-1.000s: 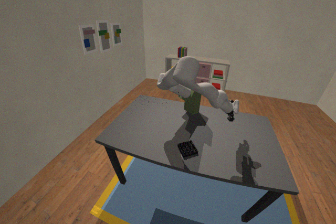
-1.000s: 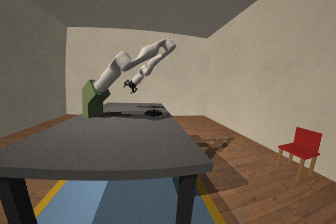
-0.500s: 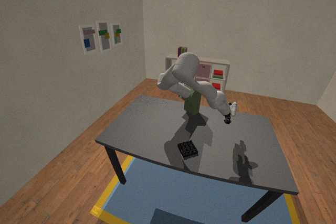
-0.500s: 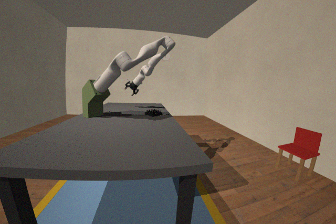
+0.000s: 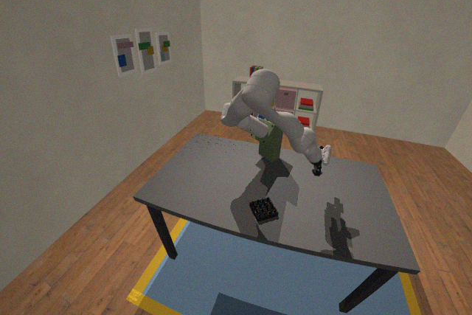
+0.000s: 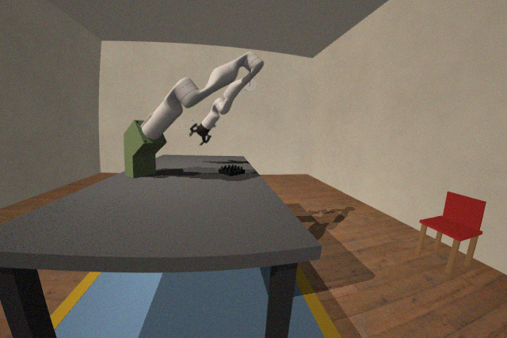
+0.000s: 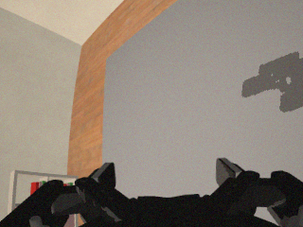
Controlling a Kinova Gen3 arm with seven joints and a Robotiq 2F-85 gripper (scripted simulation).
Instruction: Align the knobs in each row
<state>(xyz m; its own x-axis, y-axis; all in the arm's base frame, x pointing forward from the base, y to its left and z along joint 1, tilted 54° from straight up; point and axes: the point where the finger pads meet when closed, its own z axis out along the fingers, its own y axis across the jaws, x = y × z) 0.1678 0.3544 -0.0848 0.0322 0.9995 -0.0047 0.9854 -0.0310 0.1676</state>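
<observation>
The black knob box (image 5: 265,209) (image 6: 232,172) stands on the grey table (image 5: 206,189) (image 6: 163,211), near its long edge in the top view. Its many dark knobs stand up from the top. The knob lines, printed names, marks and socket are too small and dark to read. The box is not in the wrist view. My gripper (image 5: 317,172) (image 6: 196,139) (image 7: 165,172) is open and empty. It hangs high above the table, away from the box, toward the right and back in the top view, and is tilted.
The arm rises from a green base (image 5: 270,145) (image 6: 141,158) on the table. The arm's shadow falls over and around the box. A shelf (image 5: 319,102) (image 7: 14,189) stands behind the table, and a red chair (image 6: 463,215) stands on the floor well away from it.
</observation>
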